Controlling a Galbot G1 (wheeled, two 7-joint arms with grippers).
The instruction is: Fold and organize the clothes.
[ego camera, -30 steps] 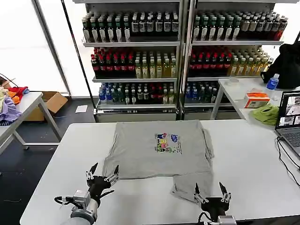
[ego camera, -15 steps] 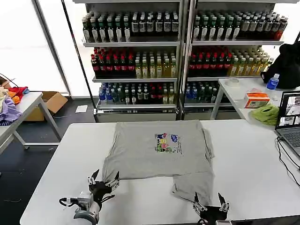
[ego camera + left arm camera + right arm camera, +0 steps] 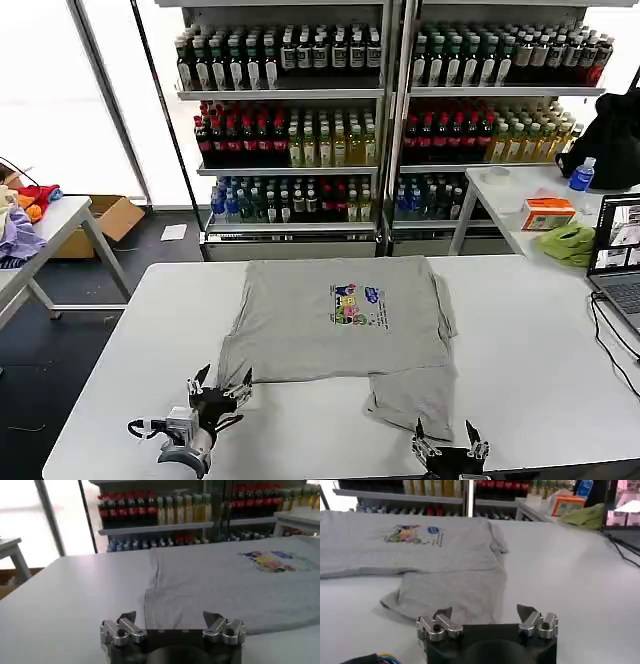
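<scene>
The clothes are one light grey T-shirt point(image 3: 335, 320) lying flat on the white table point(image 3: 540, 340), logo side up, with a flap of cloth point(image 3: 415, 392) hanging toward the near edge. My left gripper point(image 3: 222, 381) is open, low at the near left, just in front of the shirt's near left corner point(image 3: 150, 622). Close to the table's near edge my right gripper point(image 3: 448, 438) is also open, right in front of the flap point(image 3: 452, 592). Both hold nothing. The printed logo point(image 3: 415, 534) faces up.
Shelves of bottles point(image 3: 380, 120) stand behind the table. A laptop point(image 3: 620, 250) with a cable sits at the right edge. A side table at the right carries a lime-green cloth point(image 3: 566, 243) and an orange box point(image 3: 548, 213). Another table with cloths point(image 3: 20, 225) is at the left.
Both grippers have come down toward the table. They stay open. The shirt has not moved.
</scene>
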